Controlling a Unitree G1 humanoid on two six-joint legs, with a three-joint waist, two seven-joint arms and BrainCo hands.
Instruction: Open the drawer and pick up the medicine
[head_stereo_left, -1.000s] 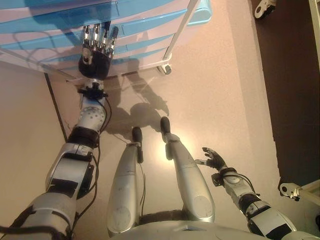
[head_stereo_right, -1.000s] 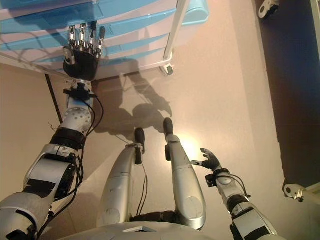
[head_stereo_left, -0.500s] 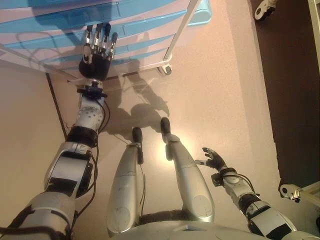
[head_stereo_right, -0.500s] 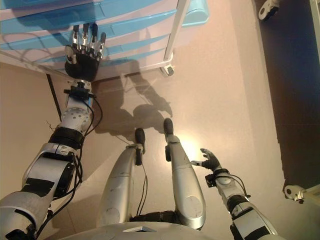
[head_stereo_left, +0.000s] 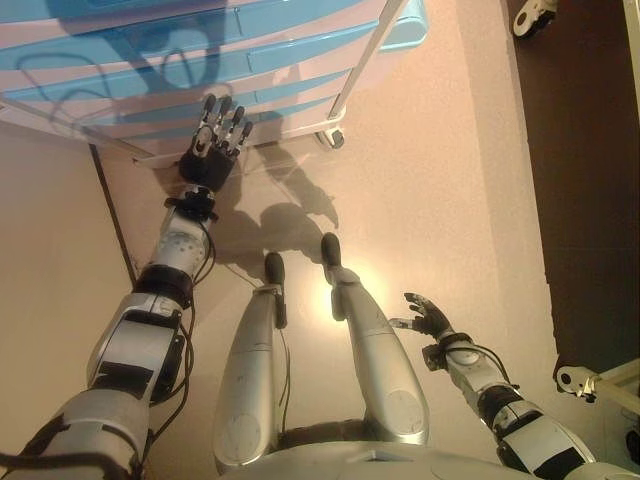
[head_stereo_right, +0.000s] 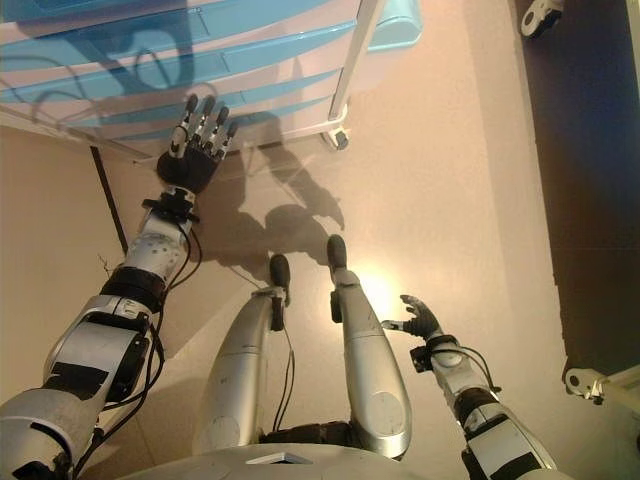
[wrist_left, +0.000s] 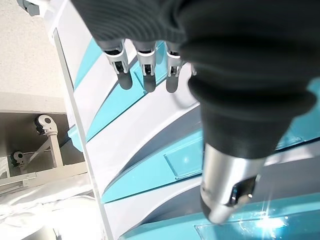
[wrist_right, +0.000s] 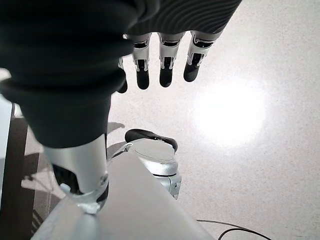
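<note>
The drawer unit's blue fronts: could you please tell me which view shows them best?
The left wrist view: the drawer unit fills it from close up, blue fronts stacked between white ones, past the open left hand. Both eye views show a large part of it from above; the right wrist view shows none.

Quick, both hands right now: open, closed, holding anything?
Left hand: open, empty, by the drawers.
Right hand: open, empty.

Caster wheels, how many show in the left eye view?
3: cart corner caster, under the drawer cart; top right caster, at the edge; lower right caster, on a white frame. Others may be hidden.
</note>
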